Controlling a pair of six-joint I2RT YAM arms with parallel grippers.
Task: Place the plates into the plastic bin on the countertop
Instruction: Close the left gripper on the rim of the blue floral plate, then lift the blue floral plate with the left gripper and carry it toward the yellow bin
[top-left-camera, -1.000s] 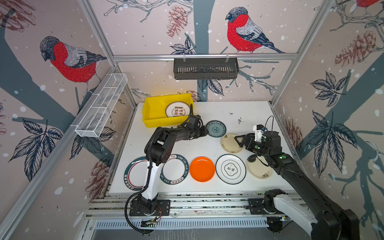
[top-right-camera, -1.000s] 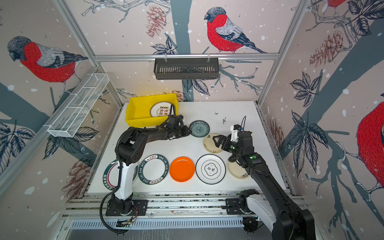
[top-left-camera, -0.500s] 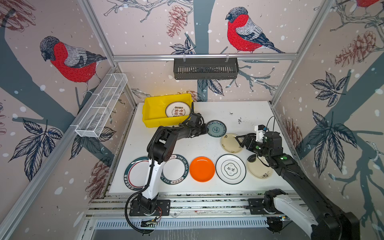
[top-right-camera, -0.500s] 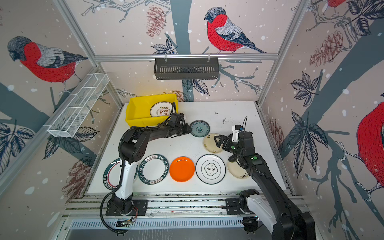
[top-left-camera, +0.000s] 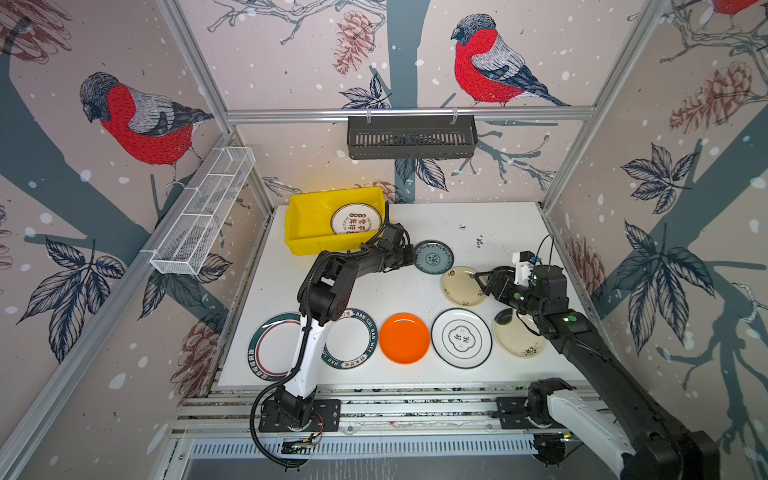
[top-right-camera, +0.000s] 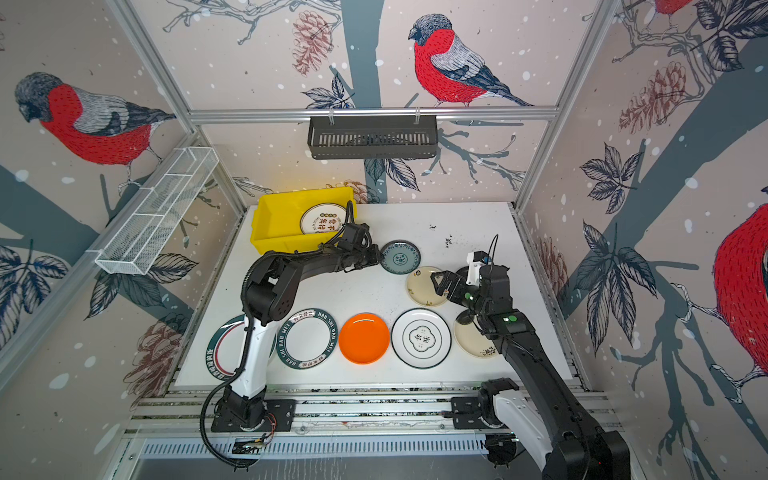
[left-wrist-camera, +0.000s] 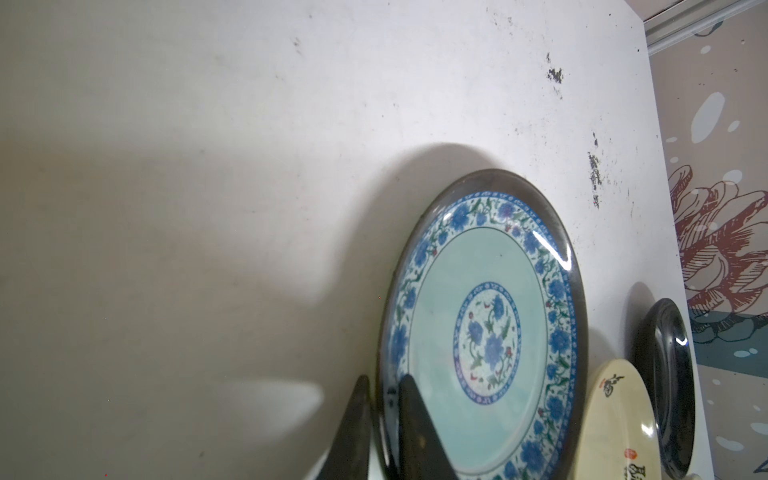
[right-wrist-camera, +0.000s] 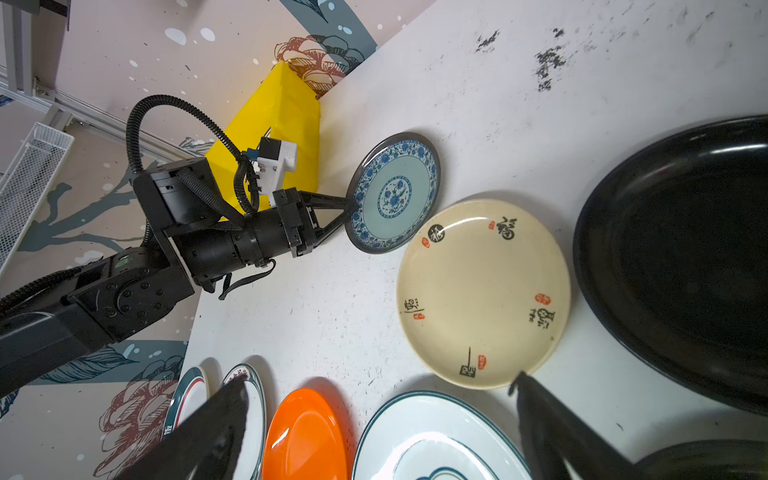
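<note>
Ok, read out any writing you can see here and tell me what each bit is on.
"HAO SHI HAO WEI": dark-green rim of the green-rimmed plate; its Chinese characters are too small to read.
"食味": centre of the emblem plate.
"福": on the cream plate; its other marks are too stylised to read.
On the binned plate, inside the yellow bin: characters too blurred.
On the leftmost plate: rim text unreadable.
</note>
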